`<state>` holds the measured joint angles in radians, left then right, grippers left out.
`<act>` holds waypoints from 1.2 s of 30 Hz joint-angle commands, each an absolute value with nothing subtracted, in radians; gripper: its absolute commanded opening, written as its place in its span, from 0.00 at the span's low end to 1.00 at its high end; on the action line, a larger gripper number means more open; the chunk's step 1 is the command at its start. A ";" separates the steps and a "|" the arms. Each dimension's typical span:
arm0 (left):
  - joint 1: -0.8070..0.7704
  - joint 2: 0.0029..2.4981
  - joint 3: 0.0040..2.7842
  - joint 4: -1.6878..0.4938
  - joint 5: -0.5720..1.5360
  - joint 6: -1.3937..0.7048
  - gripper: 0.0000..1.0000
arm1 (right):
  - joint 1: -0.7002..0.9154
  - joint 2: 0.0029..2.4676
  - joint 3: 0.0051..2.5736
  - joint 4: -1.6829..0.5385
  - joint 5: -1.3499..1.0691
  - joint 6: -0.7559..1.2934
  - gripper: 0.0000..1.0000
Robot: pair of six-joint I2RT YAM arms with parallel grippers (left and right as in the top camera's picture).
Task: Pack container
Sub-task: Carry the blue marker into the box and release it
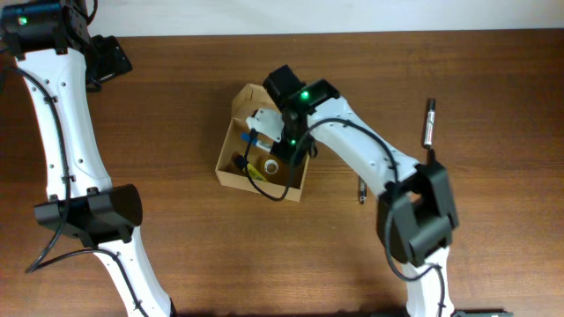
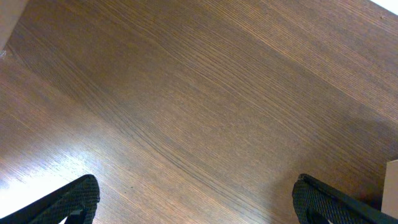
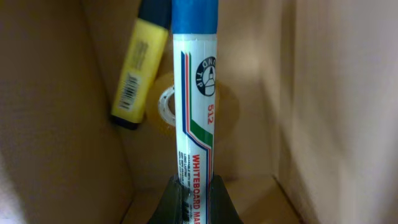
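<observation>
The tan cardboard container (image 1: 231, 172) lies open mid-table with its flap lid up at the back. My right gripper (image 3: 194, 193) is inside it, shut on a white whiteboard marker with a blue cap (image 3: 194, 99); in the overhead view the marker (image 1: 257, 126) shows under the wrist. A yellow highlighter (image 3: 137, 74) and a roll of clear tape (image 3: 166, 106) lie in the container. My left gripper (image 2: 196, 202) is open and empty over bare wood at the table's far left corner (image 1: 106, 57).
A black marker (image 1: 429, 121) lies on the table at the right. A small dark object (image 1: 361, 191) lies right of the container. A pale object's corner (image 2: 392, 186) shows at the right edge of the left wrist view.
</observation>
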<state>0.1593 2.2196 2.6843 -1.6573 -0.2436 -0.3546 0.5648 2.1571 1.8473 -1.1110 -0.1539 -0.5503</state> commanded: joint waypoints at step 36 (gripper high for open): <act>0.162 2.201 2.680 -1.658 -0.248 -0.343 1.00 | 0.493 2.114 2.406 -1.345 0.090 -0.057 0.50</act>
